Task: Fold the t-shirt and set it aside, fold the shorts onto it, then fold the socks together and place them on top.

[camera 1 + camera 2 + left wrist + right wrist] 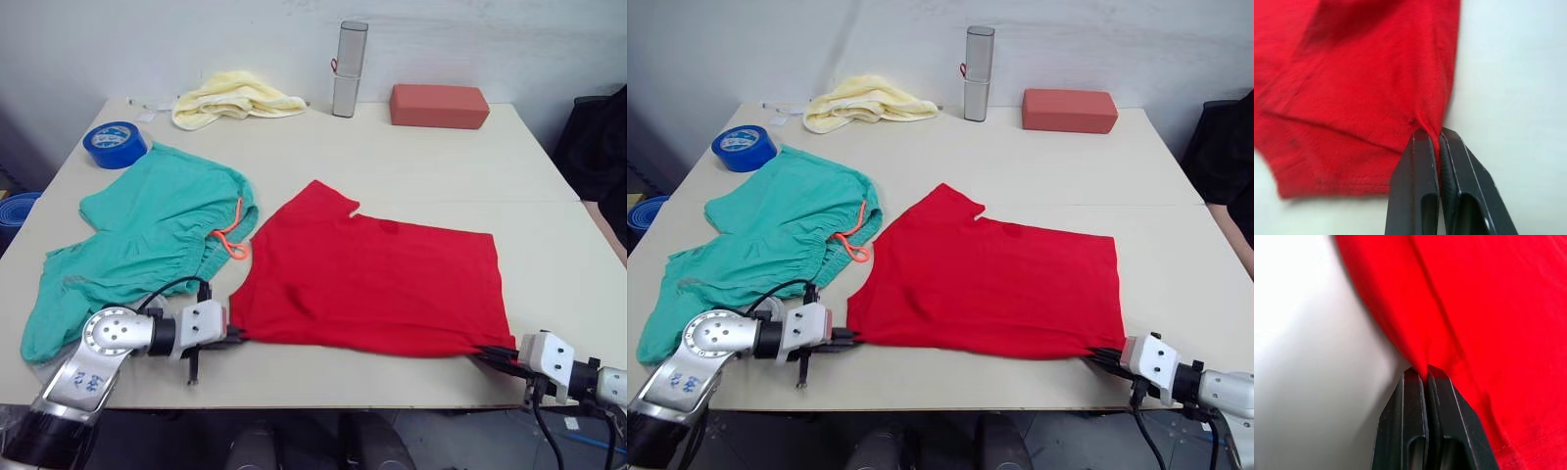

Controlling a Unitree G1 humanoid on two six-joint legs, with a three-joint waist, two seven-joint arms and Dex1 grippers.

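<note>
Lying flat on the bench [411,162], near centre, the t-shirt [377,279] is pinched at both near corners: left hand [233,338] on the left corner, right hand [487,354] on the right. Shorts [147,240] lie just left, touching it.

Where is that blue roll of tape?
The blue tape roll sits at the table's far left corner, just beyond the teal shorts and left of the yellow towel.

- Pale beige table [411,176], a seam crossing its right half.
- Plain whitish wall [147,39] just behind it.
- Dark floor [8,162] at left.
- Even light.
</note>
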